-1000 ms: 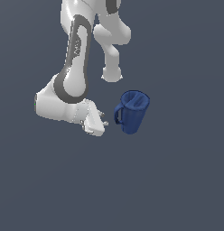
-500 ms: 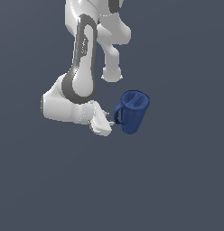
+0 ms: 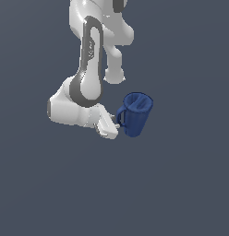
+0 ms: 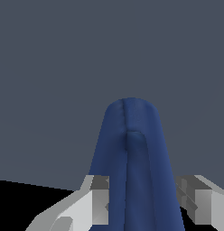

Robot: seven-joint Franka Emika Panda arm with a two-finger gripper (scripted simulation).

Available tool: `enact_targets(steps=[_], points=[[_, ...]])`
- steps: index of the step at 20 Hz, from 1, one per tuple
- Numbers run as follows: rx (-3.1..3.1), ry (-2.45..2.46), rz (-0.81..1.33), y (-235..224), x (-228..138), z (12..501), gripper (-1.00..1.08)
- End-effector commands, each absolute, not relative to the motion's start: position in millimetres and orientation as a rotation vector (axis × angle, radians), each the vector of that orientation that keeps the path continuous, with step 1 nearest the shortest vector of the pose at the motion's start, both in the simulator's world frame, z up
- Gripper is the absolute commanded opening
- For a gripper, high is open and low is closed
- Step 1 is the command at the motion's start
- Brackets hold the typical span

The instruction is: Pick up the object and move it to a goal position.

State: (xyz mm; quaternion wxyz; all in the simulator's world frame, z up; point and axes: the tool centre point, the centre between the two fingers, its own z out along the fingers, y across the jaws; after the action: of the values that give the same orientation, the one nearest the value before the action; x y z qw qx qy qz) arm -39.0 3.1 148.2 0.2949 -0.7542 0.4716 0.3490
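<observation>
The object is a dark blue tapered mug standing upright in the exterior view, with its small handle turned toward the arm. My gripper sits low on the exterior view's left of it, right at the handle. In the wrist view the mug fills the space between my two grey fingers, with its handle ridge centred. The gripper is open, one finger on each side of the mug. Whether the pads touch its walls is not visible.
The white arm rises behind and to the exterior view's left of the mug. A flat, plain grey-blue floor spreads all around. No other object shows.
The gripper has slid toward the exterior view's right, closing the gap to the mug until its fingers straddle the handle side. The mug has stayed in place.
</observation>
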Motion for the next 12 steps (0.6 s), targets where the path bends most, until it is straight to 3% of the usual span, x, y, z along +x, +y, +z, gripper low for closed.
enact_targets(steps=[1, 6, 7, 12], points=[[-2.009, 1.253, 0.931, 11.9, -42.2, 142.1, 0.28], [-2.01, 1.253, 0.931, 19.7, -45.6, 136.0, 0.28], [-2.01, 1.253, 0.931, 19.7, -45.6, 136.0, -1.0], [-2.01, 1.253, 0.931, 19.7, -45.6, 136.0, -1.0]])
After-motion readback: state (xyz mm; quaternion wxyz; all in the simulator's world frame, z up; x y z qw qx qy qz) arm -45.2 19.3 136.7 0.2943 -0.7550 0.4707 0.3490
